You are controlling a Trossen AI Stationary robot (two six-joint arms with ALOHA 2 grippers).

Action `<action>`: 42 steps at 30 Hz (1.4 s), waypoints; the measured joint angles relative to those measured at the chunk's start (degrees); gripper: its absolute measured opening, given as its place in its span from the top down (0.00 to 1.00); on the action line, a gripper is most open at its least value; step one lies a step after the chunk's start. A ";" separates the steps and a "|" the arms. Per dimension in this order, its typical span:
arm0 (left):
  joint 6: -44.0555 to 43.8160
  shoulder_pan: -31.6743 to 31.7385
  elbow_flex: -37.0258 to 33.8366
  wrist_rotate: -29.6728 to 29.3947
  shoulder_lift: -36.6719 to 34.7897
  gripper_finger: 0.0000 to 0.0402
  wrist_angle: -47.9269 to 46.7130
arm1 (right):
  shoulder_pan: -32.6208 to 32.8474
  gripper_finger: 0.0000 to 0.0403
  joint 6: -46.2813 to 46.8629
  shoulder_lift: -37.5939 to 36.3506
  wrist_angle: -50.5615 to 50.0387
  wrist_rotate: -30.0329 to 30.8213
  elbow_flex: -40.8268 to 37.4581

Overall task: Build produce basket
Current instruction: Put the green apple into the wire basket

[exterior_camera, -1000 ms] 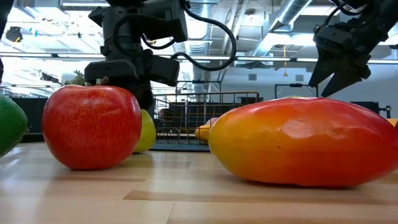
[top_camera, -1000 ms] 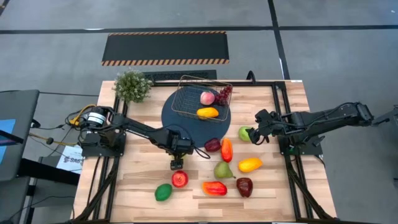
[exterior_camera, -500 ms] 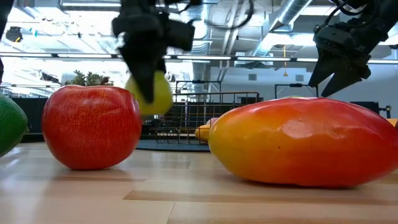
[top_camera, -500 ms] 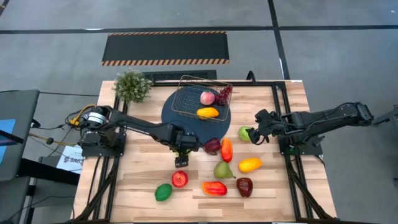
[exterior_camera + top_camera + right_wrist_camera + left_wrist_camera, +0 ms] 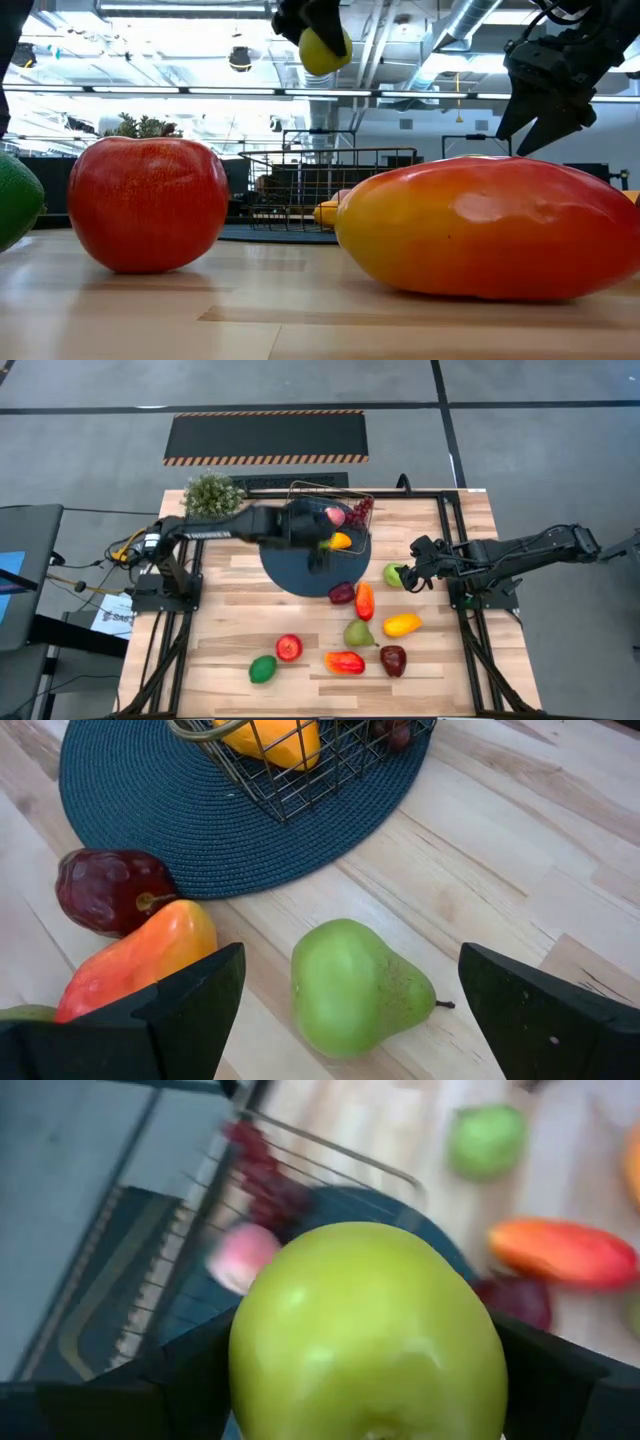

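Note:
My left gripper is shut on a yellow-green apple and hangs high over the dark blue mat, just at the near side of the wire basket. In the basket lie a peach, purple grapes and a yellow-orange fruit. My right gripper stands open at the table's right, its fingers well above a green pear without touching it. My left gripper pinches the yellow-green apple between its two fingers, one on each opposite side. The fingers slant downward from the table's left. The apple hangs lifted clear, high above the mat.
On the wood near the front lie a red apple, a lime, a mango, a dark red fruit, a yellow pepper, another pear, an orange-red pepper and a dark plum-coloured fruit. A potted plant stands far left.
My left gripper has risen from the table beside the red apple and swung toward the far edge and the basket, tipping more level. It carries the yellow-green apple, which now hangs clear, high above the mat.

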 joint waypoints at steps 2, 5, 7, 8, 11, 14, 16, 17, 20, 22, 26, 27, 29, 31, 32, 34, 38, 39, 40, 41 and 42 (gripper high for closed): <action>2.20 2.91 1.21 -0.10 -0.01 0.18 0.71 | 0.00 0.04 0.00 -0.01 0.00 0.00 0.00; 3.45 7.96 1.27 1.67 0.03 0.18 2.21 | 0.00 0.04 0.02 -0.01 0.00 0.00 0.00; 3.59 11.18 1.22 2.55 0.34 0.18 3.56 | 0.00 0.04 0.02 -0.01 0.02 0.01 0.00; 3.59 12.63 1.18 2.61 0.89 0.18 5.37 | 0.00 0.04 0.00 -0.01 0.00 0.02 0.00; 2.64 16.43 0.44 3.38 2.91 0.18 6.68 | -0.02 0.04 0.07 -0.01 0.04 0.03 0.02; 0.63 19.39 0.42 4.67 5.99 0.18 7.62 | 0.00 0.04 0.09 -0.01 0.10 0.25 0.00; -0.52 20.84 0.42 5.58 8.03 0.18 7.74 | -0.01 0.04 0.09 0.01 0.15 0.35 0.00; -0.76 21.35 0.46 5.54 9.21 0.18 8.19 | -0.01 0.04 0.08 0.01 0.11 0.35 0.00; -1.96 22.86 0.39 4.75 12.92 0.18 8.89 | -0.01 0.04 0.07 0.01 0.01 0.35 0.00; -2.91 24.05 0.39 4.81 14.97 0.18 9.76 | 0.00 0.04 0.07 -0.01 0.04 0.35 0.00; -3.58 26.23 0.44 7.26 19.23 0.18 9.57 | 0.00 0.04 0.04 0.00 -0.02 0.35 0.00; -4.41 26.60 0.42 7.87 20.29 0.18 9.49 | 0.00 0.04 0.04 -0.01 -0.05 0.34 0.00; -7.03 27.21 0.39 8.58 21.99 0.18 9.25 | 0.00 0.04 0.04 -0.01 -0.05 0.33 0.00; -9.52 27.87 0.39 9.13 23.12 0.18 8.78 | 0.00 0.04 -0.02 -0.01 -0.07 0.34 0.01; -10.69 28.11 0.41 9.58 23.61 0.18 8.59 | 0.00 0.04 -0.04 -0.01 -0.07 0.33 0.00; -12.73 28.58 0.42 10.48 24.38 0.18 8.42 | 0.00 0.04 -0.07 -0.01 -0.09 0.33 0.00; -16.00 28.87 0.59 11.58 24.34 0.18 8.56 | 0.00 0.04 -0.07 -0.01 -0.05 0.33 0.00; -16.70 28.71 0.59 11.12 24.34 0.18 8.43 | 0.00 0.04 -0.07 0.01 -0.07 0.31 0.00; -17.32 28.67 0.59 10.97 24.34 0.18 8.26 | 0.00 0.04 -0.07 0.01 -0.07 0.31 0.00; -18.35 28.58 0.59 11.10 24.32 0.18 8.07 | 0.00 0.04 -0.07 0.01 -0.07 0.31 0.02; -19.49 28.53 0.59 11.31 24.27 0.18 7.55 | 0.00 0.04 -0.07 0.01 -0.05 0.31 0.00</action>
